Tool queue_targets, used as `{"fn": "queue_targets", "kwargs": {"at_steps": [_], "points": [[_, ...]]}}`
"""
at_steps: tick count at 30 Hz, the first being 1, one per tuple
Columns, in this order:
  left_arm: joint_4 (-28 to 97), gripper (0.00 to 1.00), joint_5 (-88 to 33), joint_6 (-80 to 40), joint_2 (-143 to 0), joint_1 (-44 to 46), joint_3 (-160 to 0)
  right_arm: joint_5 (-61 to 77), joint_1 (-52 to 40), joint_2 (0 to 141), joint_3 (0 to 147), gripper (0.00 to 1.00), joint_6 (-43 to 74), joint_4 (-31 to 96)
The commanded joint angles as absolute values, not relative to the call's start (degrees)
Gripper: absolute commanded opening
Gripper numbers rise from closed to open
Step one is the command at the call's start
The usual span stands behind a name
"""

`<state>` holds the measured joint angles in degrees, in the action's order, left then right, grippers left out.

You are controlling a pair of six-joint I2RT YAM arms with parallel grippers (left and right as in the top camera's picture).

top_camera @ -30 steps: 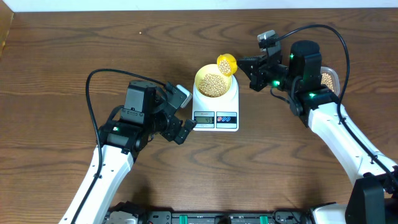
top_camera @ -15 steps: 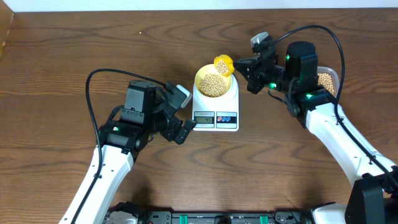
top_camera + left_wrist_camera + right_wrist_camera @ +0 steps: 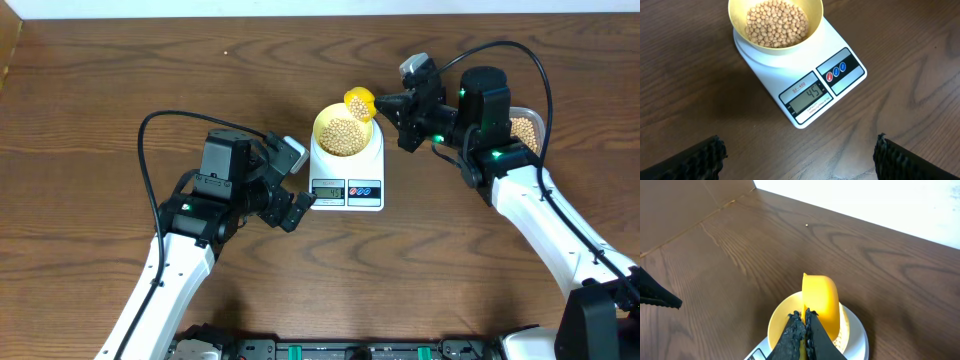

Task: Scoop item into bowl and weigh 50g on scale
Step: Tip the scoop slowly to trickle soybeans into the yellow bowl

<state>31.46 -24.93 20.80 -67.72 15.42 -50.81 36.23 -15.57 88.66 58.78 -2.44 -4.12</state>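
Observation:
The pale yellow-green bowl (image 3: 343, 133) sits on the white scale (image 3: 347, 168) and holds many tan beans (image 3: 776, 23). The scale's display (image 3: 808, 94) reads 45 in the left wrist view. My right gripper (image 3: 392, 107) is shut on the handle of the bright yellow scoop (image 3: 360, 103), which is tipped on its side over the bowl's far right rim; the scoop also shows in the right wrist view (image 3: 820, 301). My left gripper (image 3: 298, 180) is open and empty, just left of the scale's front; its fingers frame bare table in the left wrist view (image 3: 800, 160).
A clear tub of beans (image 3: 526, 130) stands behind my right arm at the right, mostly hidden. The table's back edge meets a white wall (image 3: 880, 200).
My right gripper still holds the scoop tipped on its side over the bowl's rim. The left arm has not moved.

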Motion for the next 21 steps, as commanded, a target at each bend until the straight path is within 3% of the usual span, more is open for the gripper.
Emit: {"fn": "queue_targets", "kwargs": {"at_steps": [1,21], "points": [[31.38,0.97,-24.58,20.47,-67.83,15.18,-50.74,36.58,-15.86,89.17,58.81,0.01,-4.4,-4.34],[31.38,0.97,-24.58,20.47,-67.83,15.18,-50.74,36.56,-15.84,89.17,58.81,0.01,1.72,-4.54]]}}
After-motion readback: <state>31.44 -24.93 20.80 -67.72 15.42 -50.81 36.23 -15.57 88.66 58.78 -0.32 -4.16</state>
